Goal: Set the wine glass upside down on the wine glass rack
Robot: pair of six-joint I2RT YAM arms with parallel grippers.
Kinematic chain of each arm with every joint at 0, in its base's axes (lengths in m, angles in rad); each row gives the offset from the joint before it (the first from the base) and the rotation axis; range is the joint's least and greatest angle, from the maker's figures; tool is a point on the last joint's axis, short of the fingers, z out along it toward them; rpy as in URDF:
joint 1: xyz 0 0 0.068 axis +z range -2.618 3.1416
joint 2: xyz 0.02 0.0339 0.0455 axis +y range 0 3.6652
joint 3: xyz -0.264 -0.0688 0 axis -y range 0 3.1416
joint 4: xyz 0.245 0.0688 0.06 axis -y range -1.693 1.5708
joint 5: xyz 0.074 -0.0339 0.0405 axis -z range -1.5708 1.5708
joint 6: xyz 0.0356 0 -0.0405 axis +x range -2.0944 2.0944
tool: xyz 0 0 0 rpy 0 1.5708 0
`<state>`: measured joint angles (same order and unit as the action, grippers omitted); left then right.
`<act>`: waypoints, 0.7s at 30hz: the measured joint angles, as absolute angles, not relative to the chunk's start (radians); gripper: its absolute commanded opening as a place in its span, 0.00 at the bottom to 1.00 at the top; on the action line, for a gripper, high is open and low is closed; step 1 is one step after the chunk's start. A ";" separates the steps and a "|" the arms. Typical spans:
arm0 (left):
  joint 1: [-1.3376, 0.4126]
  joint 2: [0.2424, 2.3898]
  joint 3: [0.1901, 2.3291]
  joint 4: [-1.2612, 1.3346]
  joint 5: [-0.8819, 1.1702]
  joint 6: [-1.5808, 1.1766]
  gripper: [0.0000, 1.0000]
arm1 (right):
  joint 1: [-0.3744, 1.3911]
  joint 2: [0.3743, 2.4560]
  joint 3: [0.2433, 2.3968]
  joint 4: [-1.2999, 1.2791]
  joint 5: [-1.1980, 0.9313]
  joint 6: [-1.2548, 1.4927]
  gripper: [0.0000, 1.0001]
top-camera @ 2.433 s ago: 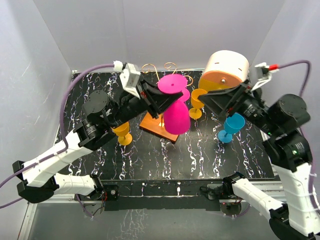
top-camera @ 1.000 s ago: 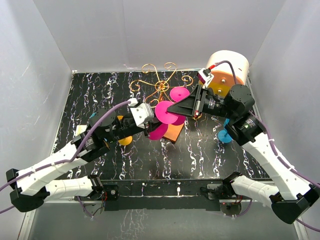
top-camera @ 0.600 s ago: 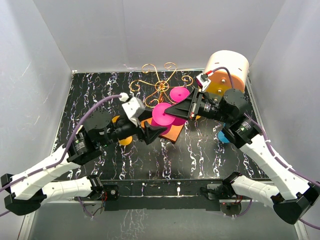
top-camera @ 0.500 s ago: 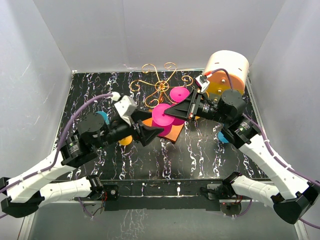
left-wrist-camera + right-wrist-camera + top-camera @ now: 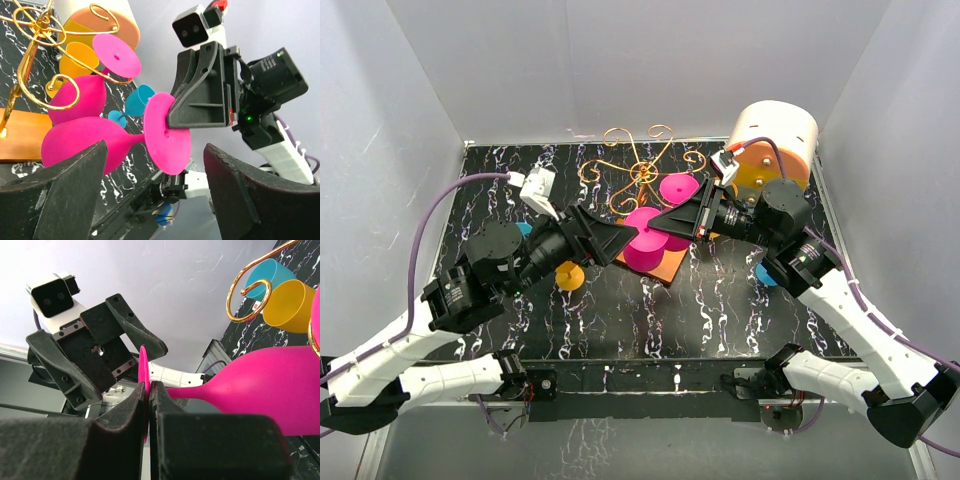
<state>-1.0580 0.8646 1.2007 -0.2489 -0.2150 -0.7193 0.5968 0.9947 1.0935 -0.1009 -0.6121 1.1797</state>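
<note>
A pink wine glass (image 5: pixel 85 142) hangs upside down in the air in front of the wine glass rack (image 5: pixel 632 168), whose gold scroll arms rise from an orange wooden base (image 5: pixel 667 264). My right gripper (image 5: pixel 149 390) is shut on the rim of the glass's round foot (image 5: pixel 167 135). My left gripper (image 5: pixel 155 195) is open, its fingers (image 5: pixel 65 200) standing wide on either side of the glass and apart from it. In the top view the left gripper (image 5: pixel 620 240) sits just left of the pink foot (image 5: pixel 642 225), facing the right gripper (image 5: pixel 662 222). A second pink glass (image 5: pixel 82 97) hangs upside down on the rack.
A white and orange cylinder (image 5: pixel 775 140) stands at the back right. Yellow glasses (image 5: pixel 568 275) and blue glasses (image 5: pixel 765 272) stand on the black marbled table (image 5: pixel 620 320) on both sides of the rack. Grey walls close in the sides and back.
My left gripper has opened, let go of the pink glass and drawn back to the left. The right gripper has closed on the glass's foot, holding it in place.
</note>
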 measured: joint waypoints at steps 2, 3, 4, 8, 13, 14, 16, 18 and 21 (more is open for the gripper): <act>-1.058 0.886 1.232 -0.270 -0.230 -0.756 0.76 | 0.597 0.995 1.093 -0.101 -0.612 1.179 0.00; -1.058 0.893 1.240 -0.276 -0.234 -0.770 0.75 | 0.599 0.995 1.093 -0.101 -0.612 1.179 0.00; -1.058 0.898 1.246 -0.282 -0.239 -0.783 0.72 | 0.600 0.995 1.093 -0.101 -0.613 1.178 0.00; -1.058 0.918 1.257 -0.307 -0.257 -0.826 0.58 | 0.600 0.994 1.086 -0.093 -0.620 1.178 0.00; -1.058 0.922 1.236 -0.290 -0.265 -0.859 0.46 | 0.601 0.994 1.082 -0.081 -0.628 1.178 0.00; -1.058 0.923 1.234 -0.286 -0.264 -0.861 0.44 | 0.601 0.994 1.082 -0.077 -0.628 1.178 0.00; -1.058 0.927 1.230 -0.277 -0.262 -0.867 0.38 | 0.601 0.994 1.082 -0.075 -0.630 1.179 0.00; -1.058 0.933 1.228 -0.265 -0.260 -0.877 0.29 | 0.601 0.994 1.082 -0.074 -0.631 1.179 0.00; -1.057 0.940 1.223 -0.245 -0.253 -0.888 0.13 | 0.601 0.994 1.081 -0.070 -0.632 1.179 0.00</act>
<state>-1.0573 0.9401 1.2228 -0.2451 -0.2531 -0.8875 0.6014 0.9939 1.0809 -0.0700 -0.6315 1.1790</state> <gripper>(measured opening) 0.263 0.031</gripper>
